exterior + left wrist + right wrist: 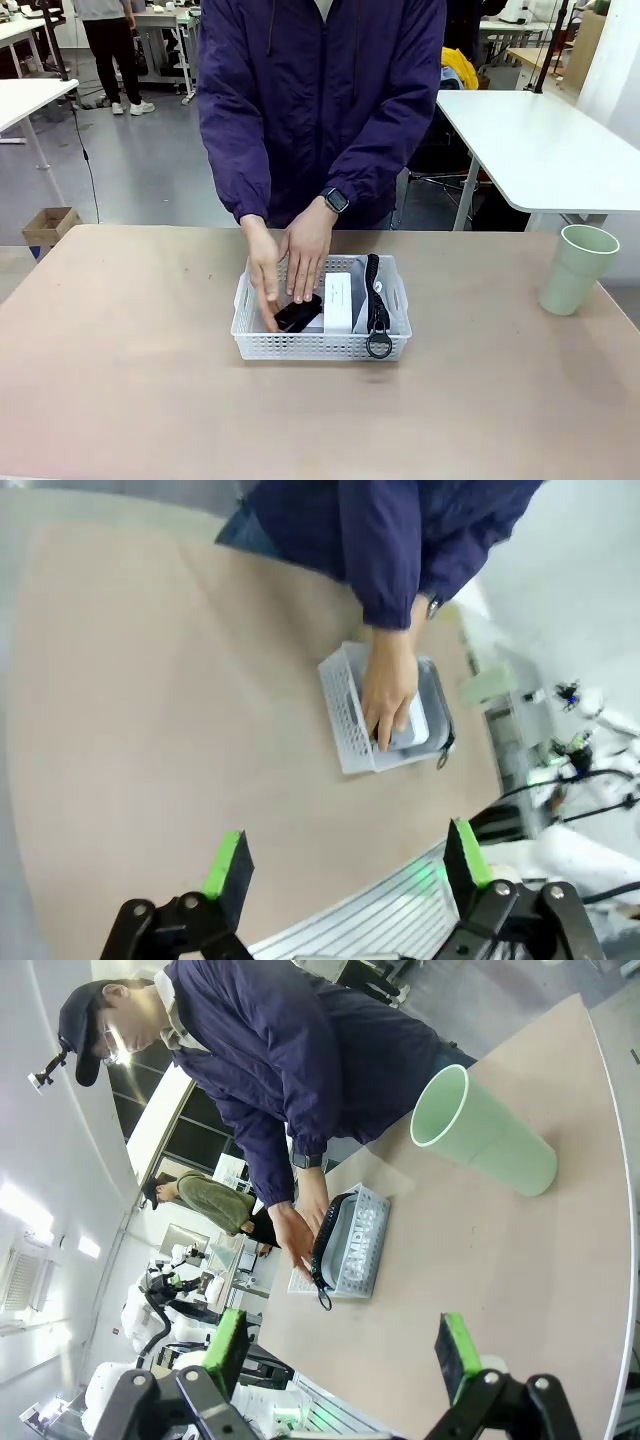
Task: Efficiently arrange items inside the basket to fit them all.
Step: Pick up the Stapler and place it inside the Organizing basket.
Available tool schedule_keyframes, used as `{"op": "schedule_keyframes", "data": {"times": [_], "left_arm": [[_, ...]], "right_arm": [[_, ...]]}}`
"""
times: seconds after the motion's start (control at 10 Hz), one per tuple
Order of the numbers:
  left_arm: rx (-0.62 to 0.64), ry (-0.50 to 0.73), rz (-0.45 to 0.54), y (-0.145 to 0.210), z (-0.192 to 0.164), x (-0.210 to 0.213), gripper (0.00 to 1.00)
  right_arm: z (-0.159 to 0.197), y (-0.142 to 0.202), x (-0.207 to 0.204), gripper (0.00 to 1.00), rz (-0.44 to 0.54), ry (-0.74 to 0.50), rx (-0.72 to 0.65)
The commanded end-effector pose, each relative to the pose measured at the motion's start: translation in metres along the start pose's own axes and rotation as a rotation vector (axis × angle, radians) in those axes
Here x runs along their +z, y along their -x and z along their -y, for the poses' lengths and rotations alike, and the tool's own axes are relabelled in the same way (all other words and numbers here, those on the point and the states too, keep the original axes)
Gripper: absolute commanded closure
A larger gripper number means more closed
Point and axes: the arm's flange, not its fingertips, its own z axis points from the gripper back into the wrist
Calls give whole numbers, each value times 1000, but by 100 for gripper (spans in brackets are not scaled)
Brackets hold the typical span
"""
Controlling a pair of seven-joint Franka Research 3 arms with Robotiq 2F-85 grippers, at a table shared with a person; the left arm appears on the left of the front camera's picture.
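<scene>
One hand (308,248) of the person rests on the black stapler (298,313) in the left part of the basket (320,347), with the other hand (262,268) just beside it. The white box (337,302) lies mid-basket. The grey pouch (394,305) sits along the right wall, and its ring (379,346) hangs over the near rim. The green cup (577,270) stands on the desk (150,380), well to the right. The left pincer (345,852) and the right pincer (342,1340) hang open, gripping nothing. The stapler is best laid flat against the box, leaving a corner for the cup.
</scene>
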Motion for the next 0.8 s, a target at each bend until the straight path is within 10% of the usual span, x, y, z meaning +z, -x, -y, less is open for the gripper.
{"op": "schedule_keyframes", "data": {"times": [0.0,0.7], "left_arm": [[38,142,-10,24,-45,-46,0],[60,187,16,10,-76,-40,0]], "right_arm": [[-2,-1,-2,0,18,-16,30],[-2,-1,-2,0,18,-16,30]]}}
